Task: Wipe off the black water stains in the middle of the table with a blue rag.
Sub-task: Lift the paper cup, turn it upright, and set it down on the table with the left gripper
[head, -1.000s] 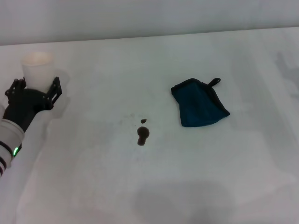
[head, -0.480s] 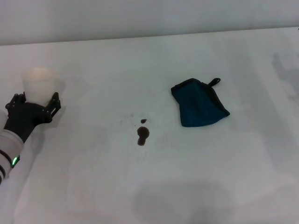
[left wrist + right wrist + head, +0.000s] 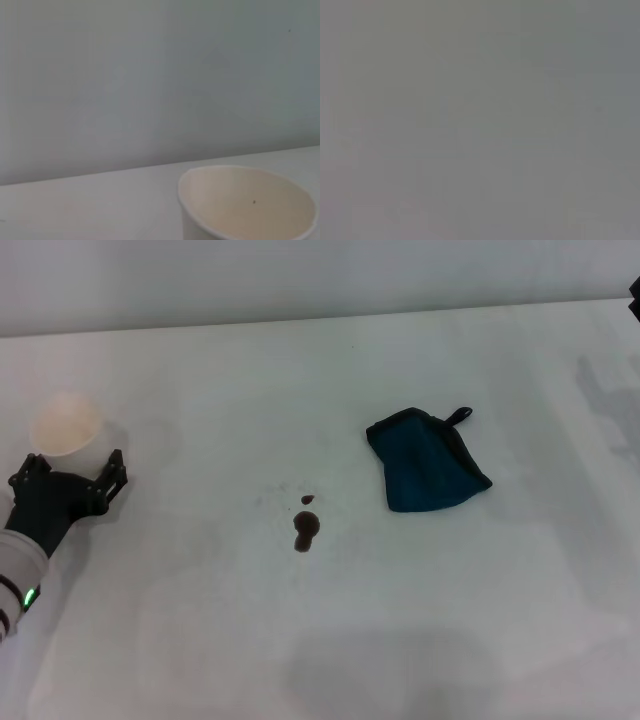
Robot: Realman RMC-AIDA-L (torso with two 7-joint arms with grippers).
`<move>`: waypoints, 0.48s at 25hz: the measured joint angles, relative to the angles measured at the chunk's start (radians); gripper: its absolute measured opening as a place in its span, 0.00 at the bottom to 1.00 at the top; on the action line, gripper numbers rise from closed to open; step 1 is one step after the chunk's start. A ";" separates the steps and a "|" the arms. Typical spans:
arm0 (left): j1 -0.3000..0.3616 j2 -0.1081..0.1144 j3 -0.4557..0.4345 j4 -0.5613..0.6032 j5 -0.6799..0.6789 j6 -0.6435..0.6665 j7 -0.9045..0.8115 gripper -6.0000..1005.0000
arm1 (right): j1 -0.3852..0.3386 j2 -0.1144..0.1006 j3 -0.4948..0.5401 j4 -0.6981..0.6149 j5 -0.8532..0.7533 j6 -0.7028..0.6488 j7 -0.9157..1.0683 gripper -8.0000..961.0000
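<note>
While the left hand sits at the near-left of the surface, its fingers are spread with the white paper cup between them. The left wrist view shows the cup's open rim close ahead and upright. Only a dark sliver of the right hand shows at the far-right edge of the head view; its finger state cannot be determined, and the right wrist view shows nothing usable.

The blue rag lies flat, right of centre, untouched, its black loop pointing away from the robot. The black water stains, a larger blob and a small dot just beyond it, lie mid-surface, well apart from the rag and on its left.

Judged procedure for the step in hand, fetching the rag:
1. Assign the right arm, as the rag lies on its side.
2. Descend over the rag's centre with fingers spread.
3. Pinch enough cloth to prevent slipping.
4. Approach the stains from the right, pressing the cloth flat.
5. Cover both spots in one pass to avoid smearing.
6. Keep the right arm clear of the cup.
</note>
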 joint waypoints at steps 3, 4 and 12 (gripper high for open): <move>0.001 0.000 0.000 0.006 0.012 0.000 0.007 0.76 | 0.000 0.000 0.000 0.000 0.000 0.000 0.000 0.80; -0.001 0.000 0.000 0.007 0.026 -0.001 0.008 0.76 | 0.000 0.000 0.000 0.000 0.000 0.000 0.000 0.80; -0.012 0.003 0.000 0.017 0.078 -0.003 0.005 0.82 | 0.004 -0.001 -0.006 0.000 0.000 -0.004 0.000 0.80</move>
